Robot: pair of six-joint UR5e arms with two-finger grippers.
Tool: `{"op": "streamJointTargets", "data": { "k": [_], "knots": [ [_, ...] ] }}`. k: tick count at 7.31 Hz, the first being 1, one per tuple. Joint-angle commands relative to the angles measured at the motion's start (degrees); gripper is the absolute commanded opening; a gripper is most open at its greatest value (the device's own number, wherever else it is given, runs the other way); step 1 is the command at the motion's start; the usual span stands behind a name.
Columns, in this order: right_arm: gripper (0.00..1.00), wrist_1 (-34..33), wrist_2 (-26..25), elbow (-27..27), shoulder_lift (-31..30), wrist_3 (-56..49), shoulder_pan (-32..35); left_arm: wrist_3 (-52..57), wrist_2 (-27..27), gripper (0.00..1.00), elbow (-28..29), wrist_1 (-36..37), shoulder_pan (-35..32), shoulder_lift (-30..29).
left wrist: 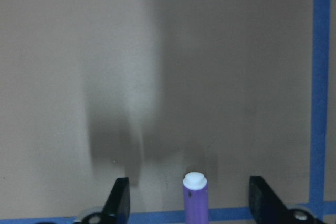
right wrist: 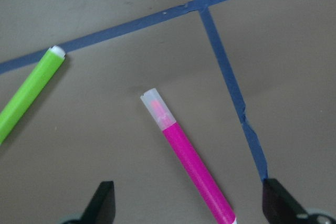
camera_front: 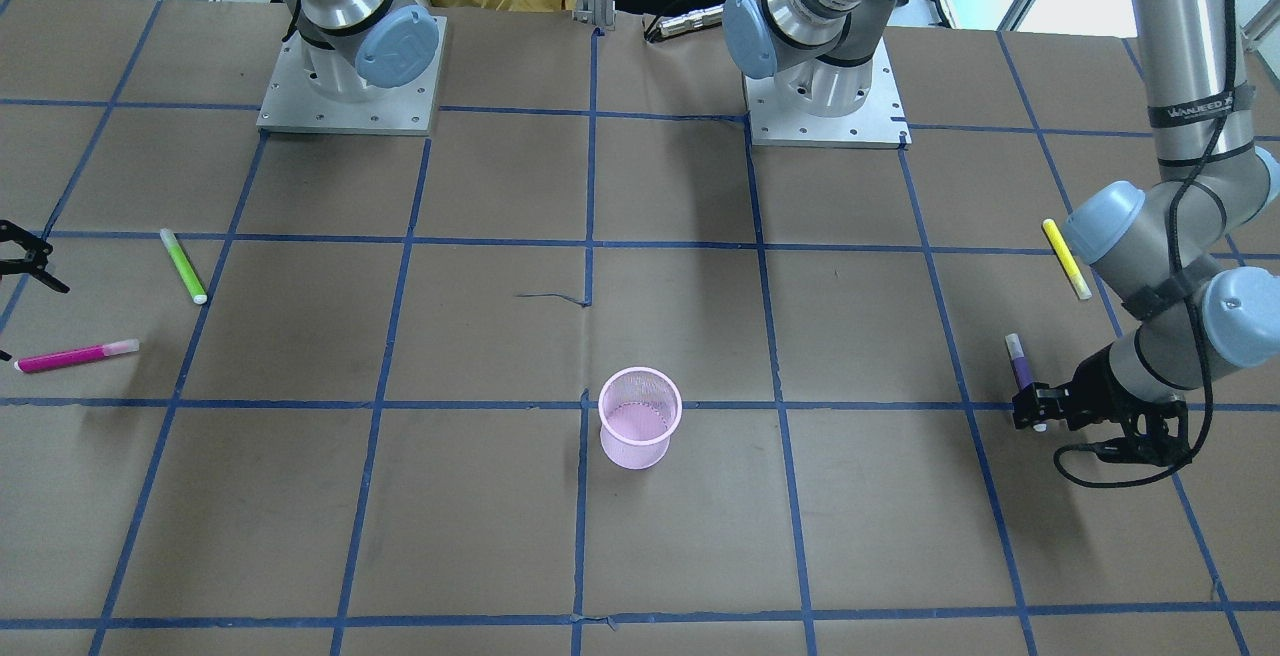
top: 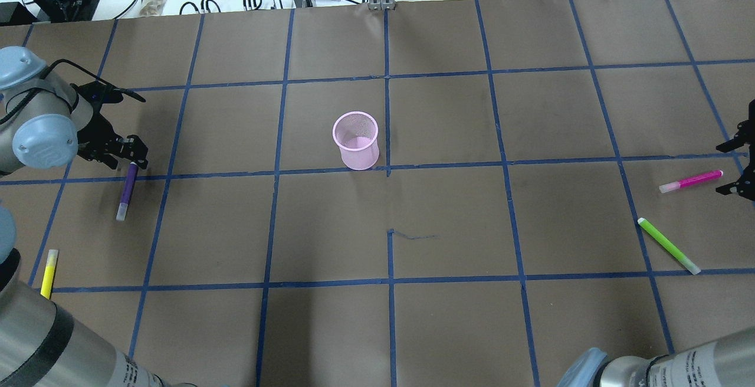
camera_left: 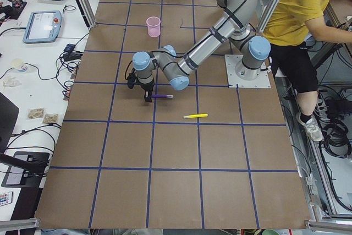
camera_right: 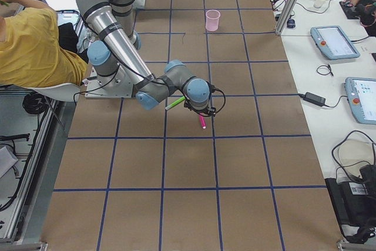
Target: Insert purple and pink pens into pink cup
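Observation:
The pink mesh cup (top: 355, 139) stands upright near the table's middle (camera_front: 640, 416). The purple pen (top: 126, 192) lies flat at the robot's left. My left gripper (top: 127, 154) is open and low, its jaws either side of the pen's end (left wrist: 195, 203) without touching it. The pink pen (top: 691, 181) lies flat at the robot's right. My right gripper (top: 740, 166) is open just beyond the pen's end; in the right wrist view the pen (right wrist: 194, 169) runs between the two fingers.
A green pen (top: 668, 245) lies near the pink pen. A yellow pen (top: 49, 272) lies near the purple one, close to the left arm. A person in a yellow shirt (camera_left: 300, 9) sits behind the robot bases.

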Motion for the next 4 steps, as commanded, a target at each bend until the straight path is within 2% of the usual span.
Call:
{"op": "streamJointTargets", "data": {
  "k": [1, 2, 3, 4],
  "knots": [
    [1.0, -0.21, 0.09, 0.04, 1.45, -10.17, 0.0, 0.13, -0.05, 0.64, -0.4, -0.11, 0.0, 0.06],
    [1.0, -0.04, 0.27, -0.14, 2.59, -12.45, 0.0, 0.56, -0.05, 0.64, -0.4, -0.11, 0.09, 0.06],
    [1.0, 0.4, 0.44, -0.31, 4.34, -16.39, 0.08, 0.57, -0.05, 0.6, -0.4, -0.2, 0.09, 0.06],
    [1.0, 0.4, 0.44, -0.58, 6.1, -20.35, 0.08, 0.57, -0.05, 0.47, -0.4, -0.46, 0.09, 0.15]
  ]
}}
